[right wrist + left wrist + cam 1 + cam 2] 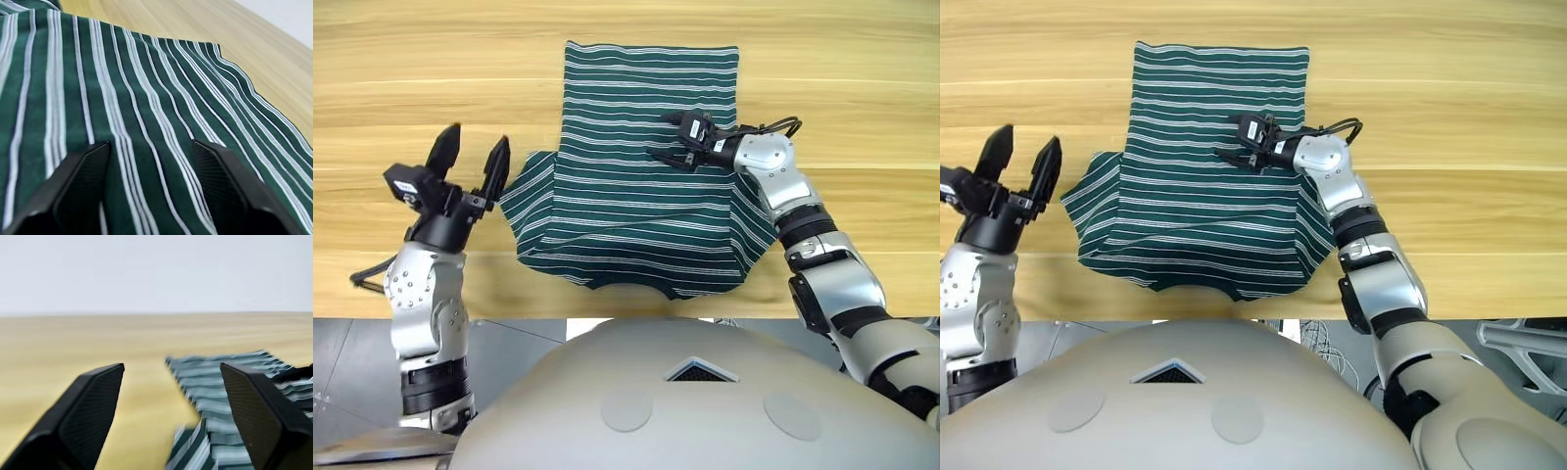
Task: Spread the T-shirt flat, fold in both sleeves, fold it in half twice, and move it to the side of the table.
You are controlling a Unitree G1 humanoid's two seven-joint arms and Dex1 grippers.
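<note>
Left eye view: a green striped T-shirt (636, 196) lies mid-counter (411, 59), running from 12 to 6 o'clock, its 6 o'clock end at the near edge. One sleeve (524, 186) sticks out at 9 o'clock. The right tool (661, 135), fingers spread, sits low over the fabric at about 2 o'clock from the T-shirt's middle. The left tool (476, 140), also spread, hovers just beside the sleeve at 9 o'clock, clear of the cloth.

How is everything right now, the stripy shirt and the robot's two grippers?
Green white-striped T-shirt: spread on the light wooden table, sleeve on the robot's left sticking out.
Left gripper: jaws open, empty, beside that sleeve.
Right gripper: jaws open, low over the shirt's middle.
</note>
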